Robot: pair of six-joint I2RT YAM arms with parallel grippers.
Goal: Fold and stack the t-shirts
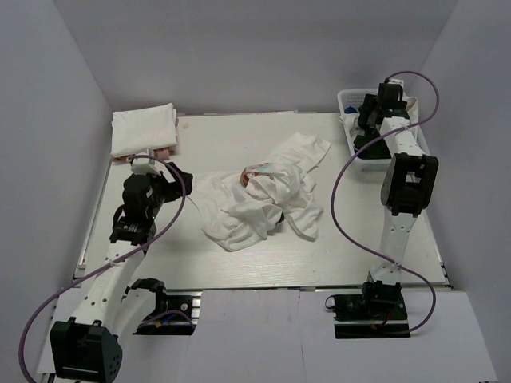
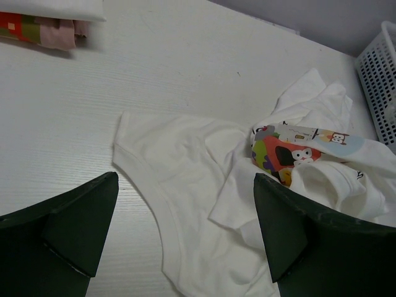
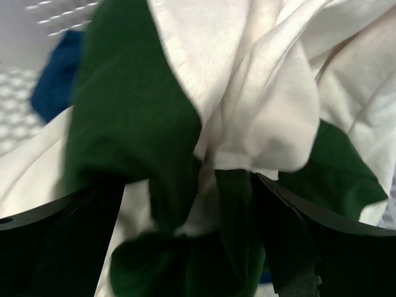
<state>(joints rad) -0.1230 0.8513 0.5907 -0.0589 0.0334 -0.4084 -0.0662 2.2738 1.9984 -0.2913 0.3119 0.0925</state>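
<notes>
- Shirts in white, crumpled together, make a heap (image 1: 263, 195) in the middle of the table (image 1: 383, 239); one sleeve or hem lies flat at the heap's near left edge (image 2: 185, 179).
- A bright cartoon print (image 2: 284, 151) shows among the folds near the top of the heap.
- The left gripper (image 2: 185, 241) hovers just beside the heap on the left arm's side, above that flat edge. Its jaws are spread wide with nothing between them.
- A folded stack (image 1: 144, 130) lies well apart from the heap, at the far left corner. It has white cloth on top, with a strip of pink and patterned cloth (image 2: 43, 31) showing under it.
- A white lattice basket (image 1: 348, 102) stands beyond the heap at the far right corner.
- In the basket lie a dark green shirt (image 3: 130, 124), a blue shirt (image 3: 55, 80) and more white cloth (image 3: 247, 93), all tangled.
- The right gripper (image 3: 192, 247) reaches down into the basket. Its jaws are spread, with green and white cloth bunched between them.
</notes>
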